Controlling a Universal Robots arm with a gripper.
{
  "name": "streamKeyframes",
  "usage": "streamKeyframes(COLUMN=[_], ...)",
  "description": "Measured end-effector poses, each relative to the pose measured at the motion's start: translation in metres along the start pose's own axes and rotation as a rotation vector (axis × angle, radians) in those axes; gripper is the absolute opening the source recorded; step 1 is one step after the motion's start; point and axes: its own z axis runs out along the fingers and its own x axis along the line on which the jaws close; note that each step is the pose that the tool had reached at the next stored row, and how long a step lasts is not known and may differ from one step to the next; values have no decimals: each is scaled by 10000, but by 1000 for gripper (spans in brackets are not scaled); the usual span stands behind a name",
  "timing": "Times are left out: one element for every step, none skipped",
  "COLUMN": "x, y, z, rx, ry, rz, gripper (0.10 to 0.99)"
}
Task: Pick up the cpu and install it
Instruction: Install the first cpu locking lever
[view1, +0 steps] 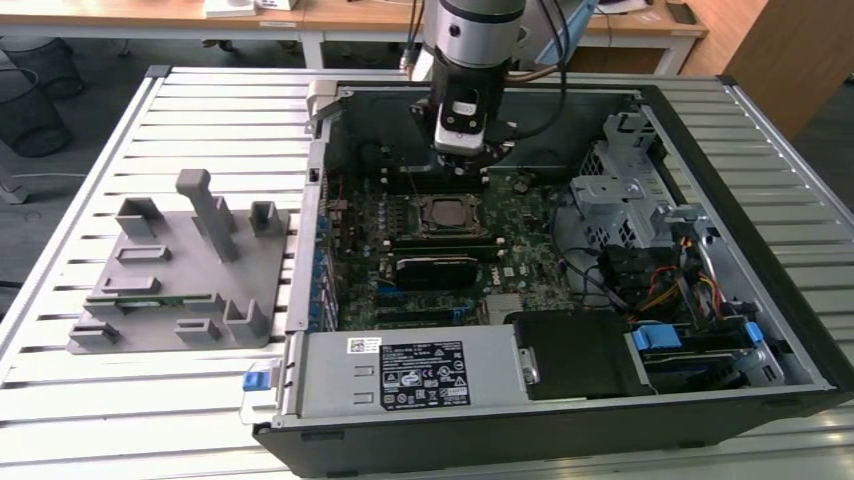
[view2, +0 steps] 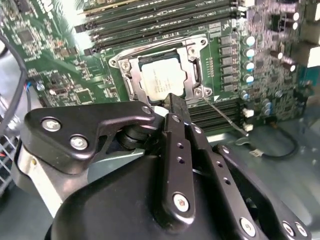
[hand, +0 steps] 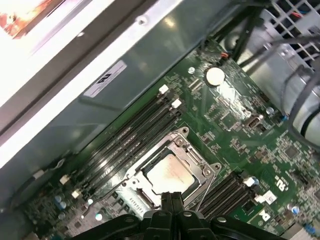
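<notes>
- The end effector (view1: 461, 150) hovers inside the open computer case (view1: 747, 120), above the motherboard (view1: 534, 215). In both wrist views its fingers (view2: 176, 107) are pressed together with nothing between them.
- The cpu (view2: 161, 80) lies flat in the socket frame (view2: 195, 67), silvery top up, just beyond the fingertips in both wrist views.
- Judged from this, the chip is seated, so the placing step looks done. Whether the frame's retention is latched I cannot tell.
- The grey holder block (view1: 187, 270) sits on the slatted worktop (view1: 120, 400), right beside the case.
- White labels are visible on the power supply (view1: 400, 370), but their writing is too small to make out.
</notes>
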Motion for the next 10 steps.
streamKeyframes(x=[0, 0, 0, 0, 0, 0, 0, -1, 0, 0], y=[0, 0, 0, 0, 0, 1, 1, 1, 1, 0], z=[1, 1, 2, 1, 0, 1, 2, 2, 2, 2], rx=[-2, -16, -50, -86, -120, -143, -156, -158, -156, -150], ry=[8, 22, 45, 53, 44, 23, 6, 0, -4, -5], rz=[-153, -279, -389, -471, -543, -628, -743, -887, -1058, -1227], gripper=[106, 106, 106, 106, 106, 106, 106, 106, 106, 106])
